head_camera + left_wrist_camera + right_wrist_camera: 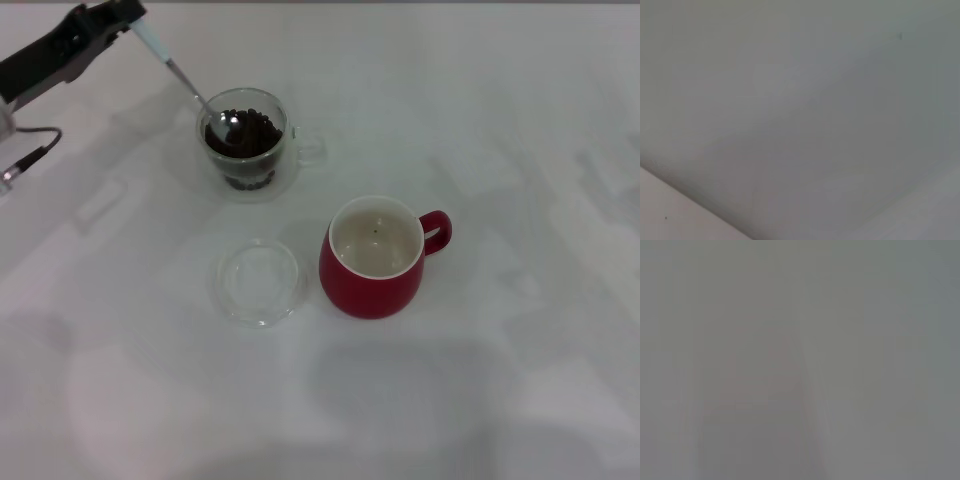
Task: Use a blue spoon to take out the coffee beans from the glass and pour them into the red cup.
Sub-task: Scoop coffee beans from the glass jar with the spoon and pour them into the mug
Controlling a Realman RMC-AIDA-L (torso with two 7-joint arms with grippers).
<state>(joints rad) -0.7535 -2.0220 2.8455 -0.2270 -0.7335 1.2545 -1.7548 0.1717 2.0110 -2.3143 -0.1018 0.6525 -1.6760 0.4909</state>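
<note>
Left hand (128, 18) clenched on pale-blue-handled metal teaspoon (180, 75), bowl dipped among dark coffee beans (245, 132) in clear double-walled glass (243, 140). Squat red ceramic mug (375, 260) near, apart.

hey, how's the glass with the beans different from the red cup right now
The glass is clear; the red cup is opaque red with a cream inside. The glass holds coffee beans; the red cup looks nearly empty. The blue spoon, held by the left gripper, dips into the glass; nothing touches the red cup. Both stand upright, handles to the right.
</note>
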